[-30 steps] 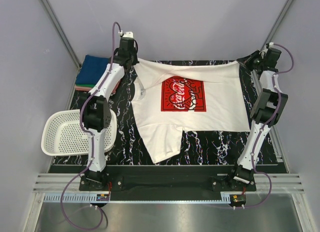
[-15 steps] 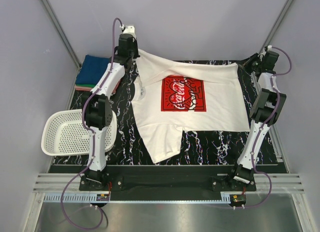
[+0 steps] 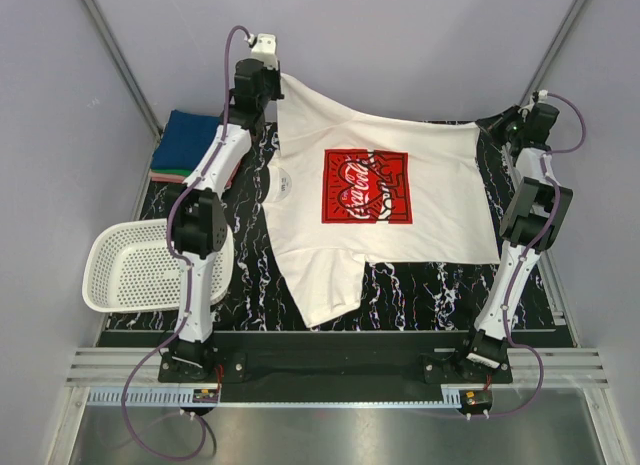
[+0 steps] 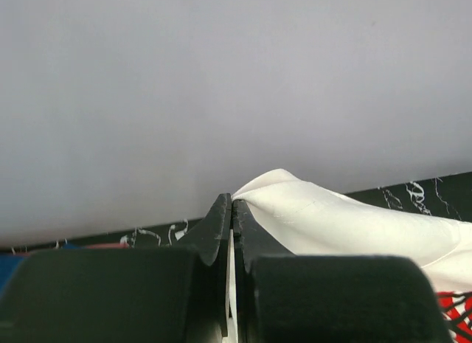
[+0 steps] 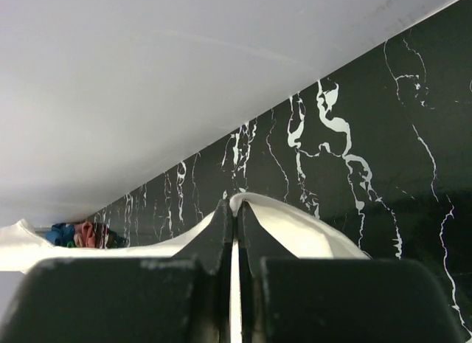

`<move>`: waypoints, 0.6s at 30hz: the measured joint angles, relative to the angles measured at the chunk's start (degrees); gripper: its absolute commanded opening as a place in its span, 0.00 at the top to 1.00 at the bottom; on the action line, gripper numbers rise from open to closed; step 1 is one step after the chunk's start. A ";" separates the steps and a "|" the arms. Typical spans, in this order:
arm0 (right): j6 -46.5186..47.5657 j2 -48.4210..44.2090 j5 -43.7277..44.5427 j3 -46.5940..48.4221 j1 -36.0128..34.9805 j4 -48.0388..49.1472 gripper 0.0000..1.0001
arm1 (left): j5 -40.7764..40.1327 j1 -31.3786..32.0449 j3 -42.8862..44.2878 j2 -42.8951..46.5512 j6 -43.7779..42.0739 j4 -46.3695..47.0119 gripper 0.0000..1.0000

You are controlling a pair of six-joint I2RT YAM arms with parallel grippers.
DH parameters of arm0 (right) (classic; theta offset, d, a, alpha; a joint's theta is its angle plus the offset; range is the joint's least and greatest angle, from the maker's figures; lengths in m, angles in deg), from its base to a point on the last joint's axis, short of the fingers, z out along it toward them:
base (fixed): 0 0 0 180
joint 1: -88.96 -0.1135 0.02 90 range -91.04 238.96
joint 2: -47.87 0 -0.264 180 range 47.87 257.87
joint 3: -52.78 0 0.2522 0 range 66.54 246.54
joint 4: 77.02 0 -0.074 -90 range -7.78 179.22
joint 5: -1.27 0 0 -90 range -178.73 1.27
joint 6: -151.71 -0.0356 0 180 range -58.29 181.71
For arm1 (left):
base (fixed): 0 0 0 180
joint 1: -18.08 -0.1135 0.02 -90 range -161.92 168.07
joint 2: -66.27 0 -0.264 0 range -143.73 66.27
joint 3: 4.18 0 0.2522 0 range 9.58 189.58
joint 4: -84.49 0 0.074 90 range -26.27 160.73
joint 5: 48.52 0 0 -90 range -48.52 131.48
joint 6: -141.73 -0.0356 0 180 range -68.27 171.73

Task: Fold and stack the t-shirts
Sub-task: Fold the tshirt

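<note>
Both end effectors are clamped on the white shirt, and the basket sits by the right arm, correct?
No, the basket sits by the left arm, as the top view shows. The left end effector and right end effector are indeed clamped on the white shirt.

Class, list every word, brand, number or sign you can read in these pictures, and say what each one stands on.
"Coca-Cola": white script on the red print on the chest of the white t-shirt.
Neck label at the shirt's collar: too small to read.
Wrist views: no text to be read.
</note>
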 measured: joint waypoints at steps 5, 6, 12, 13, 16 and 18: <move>-0.22 0.00 0.13 -1.66 0.07 2.05 1.00 | 1.68 0.15 -0.09 -0.50 -2.16 2.91 1.00; -0.20 0.00 0.13 -1.84 0.07 2.38 1.00 | 1.86 0.22 -0.31 -0.50 -2.73 3.56 1.00; 0.35 -0.02 0.09 -2.23 0.76 2.40 1.00 | 3.76 1.42 -13.00 3.74 -8.57 7.93 1.00; 0.66 -0.04 0.07 -2.56 1.07 2.40 1.00 | 4.04 1.57 -15.50 4.72 -9.73 7.89 1.00; 1.38 -1.03 -0.02 -5.75 1.97 2.40 1.00 | 4.94 2.12 -21.66 7.89 -12.83 7.69 1.00; 1.88 -2.03 -0.04 -8.33 2.36 2.32 1.00 | 5.35 2.60 -24.65 10.19 -14.64 7.41 1.00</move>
